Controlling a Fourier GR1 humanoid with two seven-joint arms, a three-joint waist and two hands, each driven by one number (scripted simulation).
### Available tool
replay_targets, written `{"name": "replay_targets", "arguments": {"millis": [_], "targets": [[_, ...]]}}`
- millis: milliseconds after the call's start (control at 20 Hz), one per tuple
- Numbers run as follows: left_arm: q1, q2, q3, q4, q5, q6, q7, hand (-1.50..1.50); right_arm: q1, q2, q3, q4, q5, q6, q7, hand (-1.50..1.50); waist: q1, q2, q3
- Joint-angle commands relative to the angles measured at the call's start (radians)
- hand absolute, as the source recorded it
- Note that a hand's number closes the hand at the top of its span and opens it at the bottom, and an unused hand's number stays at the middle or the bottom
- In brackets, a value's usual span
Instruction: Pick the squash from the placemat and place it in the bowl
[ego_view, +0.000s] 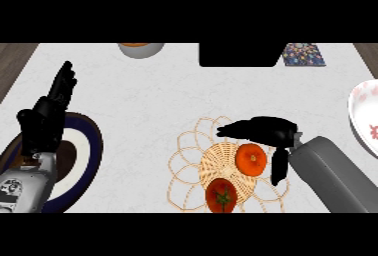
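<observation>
The right hand (260, 131) is seen poised over the woven placemat (193, 165), its fingers curled forward and downward with the thumb hanging below, and nothing is pinched between them. Just below and beside the hand, at the thumb's side, the orange squash (252, 159) is lying on the placemat; contact with the hand cannot be confirmed. Nearer the robot, a second item, a red tomato (221, 195), is resting on the same placemat close to the squash.

The white patterned bowl (365, 117) is found well to the hand's right, cut by the view's edge. The left hand (50, 112) is held still with fingers straight up, above a dark blue plate (87, 150).

2 risks are judged from here. The squash is round and smooth, so it could be nudged away or rolled into the tomato if the fingers are closed off-centre. The tomato could also be taken by mistake, given how near the 2 items are. Later, because the bowl is only partly in view, the release could be misjudged and the squash left on the rim or the counter (148, 90).
</observation>
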Motion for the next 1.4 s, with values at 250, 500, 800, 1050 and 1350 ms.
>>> {"name": "replay_targets", "arguments": {"millis": [250, 500, 800, 1050, 1350], "targets": [[0.054, -0.069, -0.012, -0.056, -0.071, 0.018, 0.009, 0.0, 0.018, 0.086, 0.038, 0.085, 0.187, -0.148, -0.126, 1.5, 0.004, 0.0, 0.0], [-0.003, -0.057, 0.04, 0.009, -0.064, -0.036, 0.005, 0.0, 0.068, 0.113, 0.002, 0.114, 0.239, -0.215, -0.187, 1.5, -0.002, 0.0, 0.0], [0.072, -0.1, 0.038, -0.038, -0.082, -0.028, -0.013, 0.0, 0.044, 0.147, -0.056, 0.124, 0.235, -0.169, -0.229, 1.5, 0.001, -0.001, 0.0], [0.07, -0.069, 0.08, -0.004, -0.066, -0.046, -0.04, 0.0, 0.324, 0.147, -0.056, -0.204, 0.236, -0.192, 0.058, 1.5, -0.049, -0.015, -0.002], [0.111, -0.041, 0.124, -0.002, -0.054, -0.047, -0.047, 0.0, 0.644, 0.163, -0.039, -0.476, 0.285, -0.313, 0.263, 1.5, -0.108, -0.029, -0.004]]}}
